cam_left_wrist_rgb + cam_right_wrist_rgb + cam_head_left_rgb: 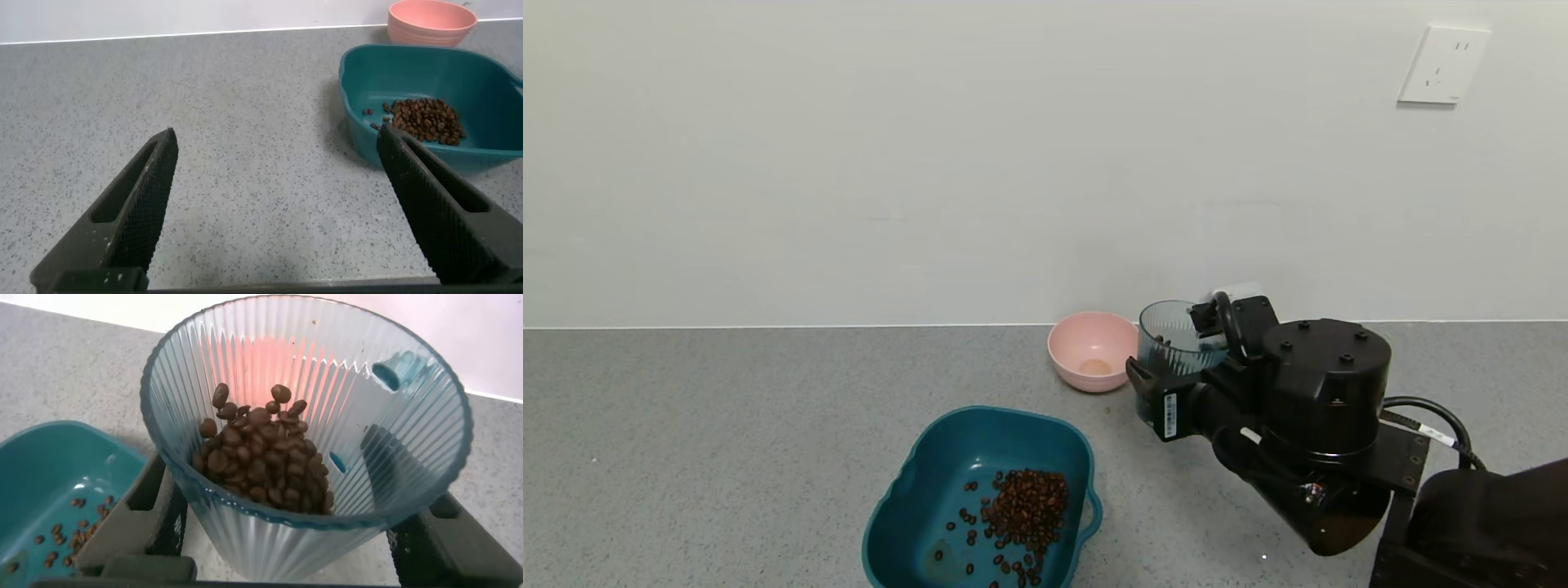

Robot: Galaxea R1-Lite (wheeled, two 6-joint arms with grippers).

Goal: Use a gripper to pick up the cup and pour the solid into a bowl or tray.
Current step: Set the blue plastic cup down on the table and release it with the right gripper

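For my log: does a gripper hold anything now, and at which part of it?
Yes. The right gripper holds the cup by its lower ribbed sides, one finger on each side. The left gripper is open and holds nothing.

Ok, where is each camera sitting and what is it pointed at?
Head view: on the head, looking forward and down at the counter; shows the right gripper shut on the cup, plus the tub.
Left wrist view: low over the counter, looking past the open left gripper at the tub.
Right wrist view: just above the cup, looking into the beans.
Shared: tub in all three; pink bowl in the head and left wrist views.
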